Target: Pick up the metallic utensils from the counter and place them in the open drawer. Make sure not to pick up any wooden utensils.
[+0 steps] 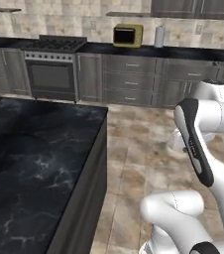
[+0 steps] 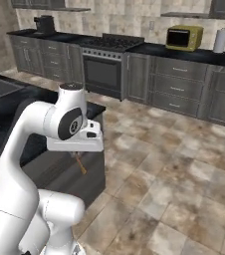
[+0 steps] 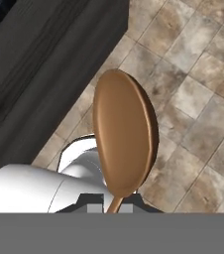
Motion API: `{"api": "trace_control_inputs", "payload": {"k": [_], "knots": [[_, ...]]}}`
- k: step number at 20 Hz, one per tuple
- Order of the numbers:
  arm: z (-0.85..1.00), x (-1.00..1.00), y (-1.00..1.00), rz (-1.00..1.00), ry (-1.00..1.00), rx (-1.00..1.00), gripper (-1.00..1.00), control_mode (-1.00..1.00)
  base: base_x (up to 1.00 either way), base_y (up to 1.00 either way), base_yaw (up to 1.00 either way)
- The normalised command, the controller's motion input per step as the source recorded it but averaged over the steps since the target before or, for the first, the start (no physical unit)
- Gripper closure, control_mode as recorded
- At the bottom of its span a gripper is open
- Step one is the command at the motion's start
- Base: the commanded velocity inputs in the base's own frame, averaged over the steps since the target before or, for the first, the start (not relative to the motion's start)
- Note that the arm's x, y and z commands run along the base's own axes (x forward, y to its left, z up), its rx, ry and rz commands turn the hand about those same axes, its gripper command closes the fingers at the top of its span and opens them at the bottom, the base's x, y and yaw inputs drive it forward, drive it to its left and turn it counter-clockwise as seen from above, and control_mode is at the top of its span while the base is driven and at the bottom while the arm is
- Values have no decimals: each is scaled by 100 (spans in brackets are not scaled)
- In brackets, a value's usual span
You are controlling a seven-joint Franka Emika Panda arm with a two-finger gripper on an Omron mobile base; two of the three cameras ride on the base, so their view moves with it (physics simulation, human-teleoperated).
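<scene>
My gripper (image 3: 113,208) is shut on the handle of a large tan wooden spoon (image 3: 125,134), whose oval bowl points away from the hand over the tiled floor. In the right base view the gripper (image 2: 77,155) hangs under the white hand, beside the end of the island, and the spoon (image 2: 80,165) sticks down from it. The black marble-veined counter (image 1: 34,163) lies to the left with no utensils on the part I see. The metallic utensils and the open drawer are out of view.
The island's dark grey side panel (image 3: 44,74) runs close beside the spoon. Tiled floor (image 2: 174,164) spreads to the right. Along the far wall stand grey cabinets, a stove (image 1: 52,64), a yellow microwave (image 1: 127,35) and a paper roll (image 1: 159,36).
</scene>
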Motion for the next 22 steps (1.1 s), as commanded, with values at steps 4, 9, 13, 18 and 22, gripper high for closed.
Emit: {"api": "trace_control_inputs", "payload": {"k": [4, 9, 13, 18, 22], "knots": [[0, 0, 0, 0, 0, 0, 100, 100, 100, -39, 0], [0, 0, 0, 0, 0, 0, 100, 100, 100, -40, 0], [0, 0, 0, 0, 0, 0, 100, 100, 100, -61, 0], [0, 0, 0, 0, 0, 0, 100, 100, 100, -56, -5], [0, 0, 0, 0, 0, 0, 100, 100, 100, -56, -12]]}}
